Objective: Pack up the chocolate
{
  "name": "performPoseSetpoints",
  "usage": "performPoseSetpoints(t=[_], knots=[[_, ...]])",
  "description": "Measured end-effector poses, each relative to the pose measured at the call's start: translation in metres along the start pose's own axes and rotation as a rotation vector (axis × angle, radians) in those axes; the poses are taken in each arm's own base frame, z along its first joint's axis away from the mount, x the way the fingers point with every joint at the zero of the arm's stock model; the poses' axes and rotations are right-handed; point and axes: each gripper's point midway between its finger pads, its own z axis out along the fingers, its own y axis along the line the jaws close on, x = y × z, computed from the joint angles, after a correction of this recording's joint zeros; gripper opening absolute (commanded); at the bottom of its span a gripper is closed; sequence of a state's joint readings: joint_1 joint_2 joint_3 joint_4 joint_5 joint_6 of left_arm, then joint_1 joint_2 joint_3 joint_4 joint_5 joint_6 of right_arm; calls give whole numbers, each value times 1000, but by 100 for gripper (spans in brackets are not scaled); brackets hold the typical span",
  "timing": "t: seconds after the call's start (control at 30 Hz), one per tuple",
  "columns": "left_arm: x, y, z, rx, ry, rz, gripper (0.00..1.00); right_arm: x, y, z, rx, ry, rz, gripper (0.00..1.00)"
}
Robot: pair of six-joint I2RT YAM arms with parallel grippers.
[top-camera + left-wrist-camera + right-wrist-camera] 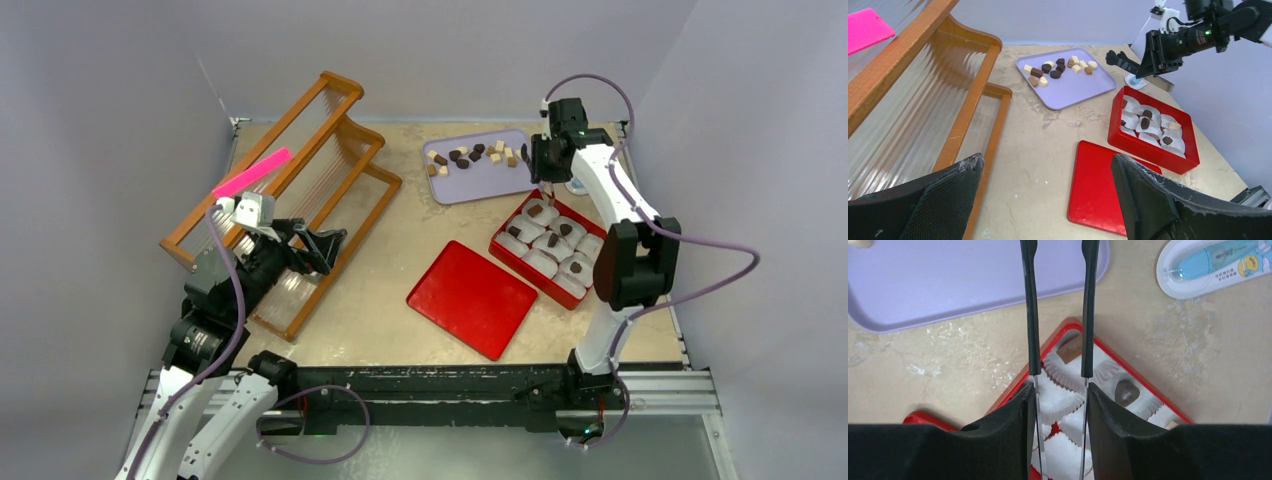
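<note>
Black fingers (998, 440) of the right gripper (1060, 395) fill the bottom of the right wrist view. They are clenched on one pair of black-sleeved metal tweezers (1030, 315), whose two arms stand parted with nothing visible between them.

The chocolate (1055, 74), tiny dark brown, mid-brown and cream pieces, lies in two places. About fifteen pieces are scattered on one flat lavender plastic tray (490, 180) at the far side of the beige marbled worktop (370, 300). Roughly six more sit singly in white pleated paper cups (545, 262) inside one open red rectangular box (1148, 150). The box appears to hold nine cups in three rows. The scatter on the tray runs along the tray's long side, left to right in the top view. The single pieces are too small to tell which way each points.

One flat red square lid (472, 298) lies just beside the box. One orange wooden rack with ribbed clear panels (972, 100) stands on the left, with one flat pink strip (252, 172) on it. One white oval packet holding a blue item (1213, 262) lies beyond the box.

The right arm rises from its base and bends at the elbow beside the box. Its wrist points down over the box's far corner. The left arm is held high, its gripper above the rack. The left gripper (1048, 159) is released, its fingers spread wide, and faces across the worktop.
</note>
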State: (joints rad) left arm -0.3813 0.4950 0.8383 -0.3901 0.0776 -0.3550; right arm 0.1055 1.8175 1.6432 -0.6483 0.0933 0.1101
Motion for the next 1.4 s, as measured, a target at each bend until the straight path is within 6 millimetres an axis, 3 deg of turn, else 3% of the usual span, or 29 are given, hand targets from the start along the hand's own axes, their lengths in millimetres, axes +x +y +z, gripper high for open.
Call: performPoseSetpoints(t=[0.17, 0.5, 1.17, 1.4], knots=[[0, 0, 0, 0, 0, 0, 97, -7, -1, 23, 16, 35, -30, 43], [0, 0, 0, 0, 0, 0, 98, -29, -2, 49, 30, 47, -82, 43], [0, 0, 0, -1, 0, 0, 98, -9, -11, 98, 74, 159, -162, 43], [0, 1, 0, -3, -1, 0, 97, -17, -7, 111, 57, 148, -177, 38]])
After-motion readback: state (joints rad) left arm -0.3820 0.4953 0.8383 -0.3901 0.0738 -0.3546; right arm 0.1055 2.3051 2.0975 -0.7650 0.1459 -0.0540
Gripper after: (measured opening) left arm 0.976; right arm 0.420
